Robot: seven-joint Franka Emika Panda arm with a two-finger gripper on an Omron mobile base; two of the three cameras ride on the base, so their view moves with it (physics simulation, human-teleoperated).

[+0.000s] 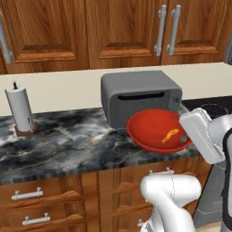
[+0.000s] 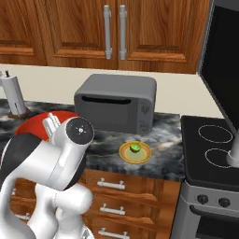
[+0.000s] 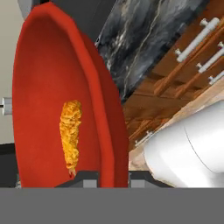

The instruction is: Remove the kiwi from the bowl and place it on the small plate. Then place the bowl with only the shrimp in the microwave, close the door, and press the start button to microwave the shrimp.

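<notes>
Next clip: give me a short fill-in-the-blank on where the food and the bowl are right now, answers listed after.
1. The kiwi lies on the small ____.
2. The only food in the red bowl is the ____.
3. The gripper is shut on the bowl's ____.
4. Behind the bowl stands a dark grey ____ oven.

Missing words: plate; shrimp; rim; toaster

Both base views overlook the toaster oven (image 1: 141,96); hand view, seemingly rolled, hugs the bowl (image 3: 52,109).
</notes>
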